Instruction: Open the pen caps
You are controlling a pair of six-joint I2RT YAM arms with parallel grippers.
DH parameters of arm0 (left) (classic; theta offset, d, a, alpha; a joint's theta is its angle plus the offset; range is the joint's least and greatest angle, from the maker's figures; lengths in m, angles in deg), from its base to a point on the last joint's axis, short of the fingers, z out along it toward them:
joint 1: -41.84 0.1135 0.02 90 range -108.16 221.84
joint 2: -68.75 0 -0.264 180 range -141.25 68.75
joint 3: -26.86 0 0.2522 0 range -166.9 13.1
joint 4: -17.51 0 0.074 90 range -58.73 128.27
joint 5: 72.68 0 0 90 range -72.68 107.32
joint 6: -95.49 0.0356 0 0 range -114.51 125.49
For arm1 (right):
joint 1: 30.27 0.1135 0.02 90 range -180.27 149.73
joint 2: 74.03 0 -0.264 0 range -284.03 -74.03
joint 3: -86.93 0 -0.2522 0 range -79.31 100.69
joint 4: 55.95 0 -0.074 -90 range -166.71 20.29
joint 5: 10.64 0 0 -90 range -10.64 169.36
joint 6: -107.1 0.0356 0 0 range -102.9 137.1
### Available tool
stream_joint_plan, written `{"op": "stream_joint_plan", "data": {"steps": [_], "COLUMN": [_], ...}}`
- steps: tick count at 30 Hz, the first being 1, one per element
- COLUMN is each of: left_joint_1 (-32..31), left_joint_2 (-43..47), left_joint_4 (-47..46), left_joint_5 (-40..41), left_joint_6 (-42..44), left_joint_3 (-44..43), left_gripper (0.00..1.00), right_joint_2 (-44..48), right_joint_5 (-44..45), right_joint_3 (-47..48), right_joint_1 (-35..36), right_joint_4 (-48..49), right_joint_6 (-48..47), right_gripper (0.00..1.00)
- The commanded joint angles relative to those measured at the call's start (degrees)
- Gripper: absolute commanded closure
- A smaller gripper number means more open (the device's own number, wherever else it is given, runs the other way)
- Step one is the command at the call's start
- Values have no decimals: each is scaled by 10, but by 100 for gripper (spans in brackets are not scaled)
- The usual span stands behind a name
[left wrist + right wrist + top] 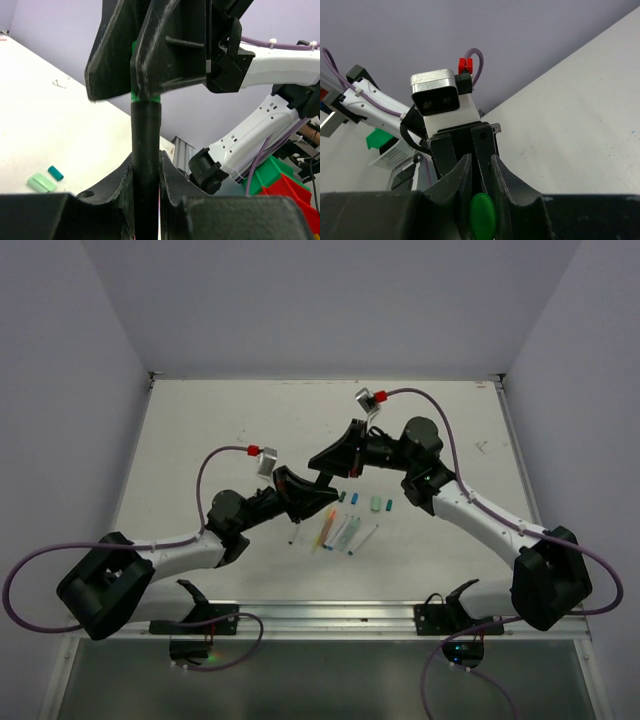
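Black pen (146, 125) clenched in left hand (146, 167), facing right hand (481, 162) gripping green cap (482, 215)

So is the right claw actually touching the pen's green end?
Touching. The left wrist view shows the right gripper closed on the green cap, no gap; the right wrist view shows the cap's end pinched between its fingers.

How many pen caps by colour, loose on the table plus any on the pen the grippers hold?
Pale mint stubby plastic cap: 1
Teal stubby plastic cap: 1
Darker stubby caps, shade unclear: 2
Bright green cap, on the black marker between left gripper and right gripper: 1
Total: 5
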Motion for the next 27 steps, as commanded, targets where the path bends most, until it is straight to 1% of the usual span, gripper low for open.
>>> {"op": "stream_joint_plan", "data": {"steps": [1, 4, 7, 11, 13, 14, 15, 17, 18, 19, 21, 24, 27], "left_joint_1": [-28, -44, -50, -50, -47, -44, -41, -23, -17, -6, 8, 17, 30], "left_joint_2": [-32, -63, -91, -70, -38, -26, -14, 24, 35, 54, 78, 94, 95], "left_joint_4": [64, 41, -2, 13, 45, 56, 65, 90, 102, 134, 183, 223, 256], "left_joint_5": [-63, -65, -71, -54, -29, -29, -28, -23, -21, -21, -21, -19, -16], "left_joint_6": [9, 4, -11, -8, 4, 14, 17, 27, 32, 38, 58, 79, 86], "left_joint_3": [44, 47, 51, 57, 61, 60, 59, 58, 50, 44, 17, -23, -60], "left_gripper": [100, 100, 100, 100, 100, 99, 80, 60, 42, 36, 26, 21, 21], "right_joint_2": [61, 58, 58, 57, 50, 46, 46, 49, 52, 55, 64, 71, 75], "right_joint_5": [101, 101, 107, 98, 66, 45, 36, 13, 5, 1, -8, -13, -8], "right_joint_3": [98, 123, 136, 140, 135, 129, 109, 90, 67, 55, 20, -8, -24], "right_joint_1": [-78, -90, -99, -109, -110, -110, -109, -108, -108, -107, -98, -89, -69], "right_joint_4": [100, 102, 102, 99, 84, 80, 77, 55, 43, 29, 19, 7, -4], "right_joint_6": [-21, -17, -13, -1, 4, 14, 17, 18, 16, 15, 7, -2, -13], "right_gripper": [100, 100, 100, 100, 100, 100, 100, 100, 100, 100, 100, 100, 100]}}
